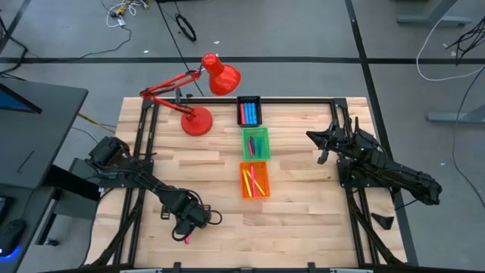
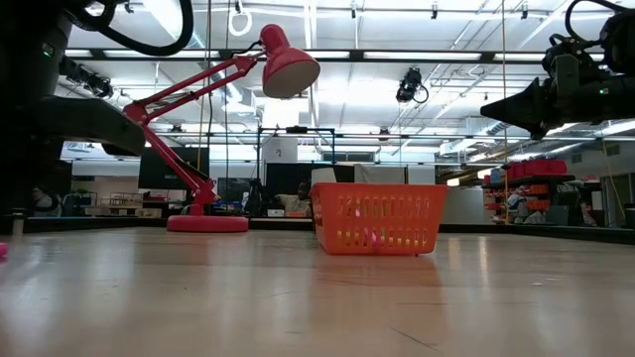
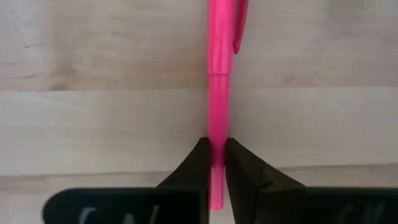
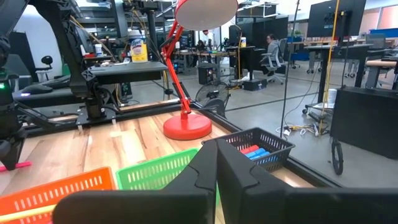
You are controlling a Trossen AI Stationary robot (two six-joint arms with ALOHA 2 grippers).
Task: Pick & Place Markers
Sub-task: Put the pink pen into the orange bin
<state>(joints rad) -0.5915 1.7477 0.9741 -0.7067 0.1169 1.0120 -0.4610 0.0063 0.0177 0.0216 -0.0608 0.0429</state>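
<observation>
A pink marker (image 3: 219,74) lies on the wooden table near its front left, and my left gripper (image 3: 217,155) is shut on it; the high view shows the same gripper (image 1: 186,232) over the marker (image 1: 186,240). Three trays stand in a row at the table's middle. The black tray (image 1: 248,111) holds blue and red markers, the green tray (image 1: 255,142) holds a pink marker, and the orange tray (image 1: 255,180) holds yellow and pink ones. My right gripper (image 1: 317,138) waits shut at the right side, level above the table, holding nothing (image 4: 216,165). My left gripper pinches the pink marker's barrel (image 3: 217,134) between its two fingers, near the end away from the clipped cap. The fingers come from above, pointing down, and lie across the marker. The marker lies level along the tabletop, its short tail end (image 3: 216,199) poking out behind the fingers.
A red desk lamp (image 1: 198,120) stands at the far left of the table, its shade (image 1: 221,74) reaching toward the black tray. Bare wood lies between my left gripper and the tray row. People sit at desks in the room beyond.
</observation>
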